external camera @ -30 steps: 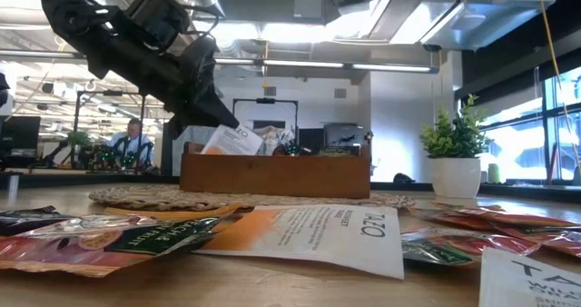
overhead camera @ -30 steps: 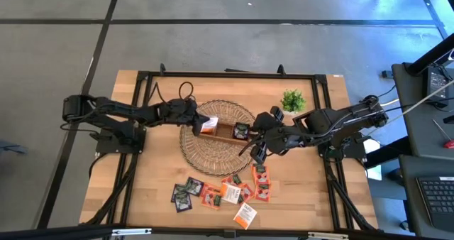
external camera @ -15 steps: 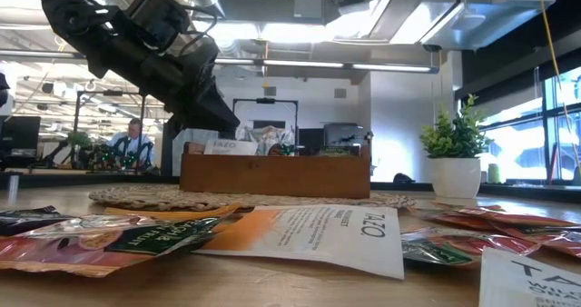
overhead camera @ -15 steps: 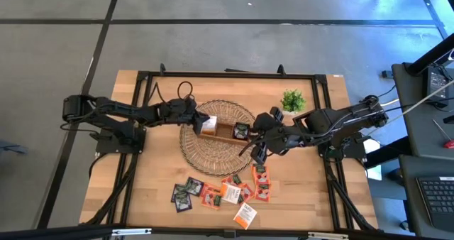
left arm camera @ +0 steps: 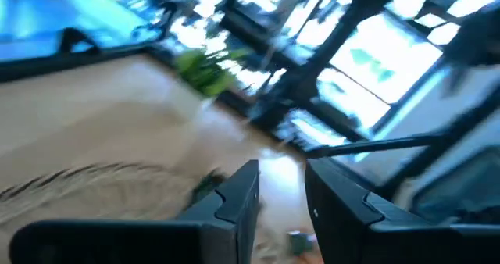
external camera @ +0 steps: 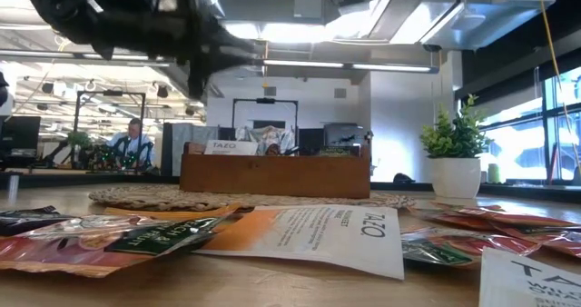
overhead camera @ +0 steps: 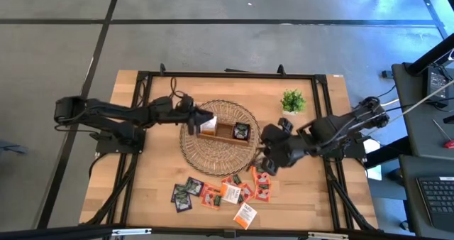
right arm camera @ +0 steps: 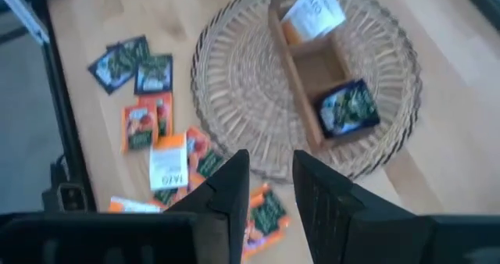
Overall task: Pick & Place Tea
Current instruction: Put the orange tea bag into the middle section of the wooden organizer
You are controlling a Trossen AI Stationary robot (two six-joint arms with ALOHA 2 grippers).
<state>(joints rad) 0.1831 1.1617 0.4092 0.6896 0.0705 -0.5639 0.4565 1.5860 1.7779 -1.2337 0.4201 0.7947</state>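
The right gripper (overhead camera: 272, 160), fingers a little apart and holding nothing, hangs well above the small flat tea packets (overhead camera: 228, 192) on the light wooden table (overhead camera: 142, 190), higher than the left gripper (overhead camera: 201, 118), whose fingers are spread too.

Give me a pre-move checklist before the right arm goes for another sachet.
1. White sachet lies in the wooden tray's end compartment: ok.
2. Left gripper open, holding nothing: ok.
3. Middle compartment free for the next sachet: ok.
4. Right gripper open and empty, above the table between the woven mat and the loose sachets: ok.
5. Potted plant off the right arm's way: ok.
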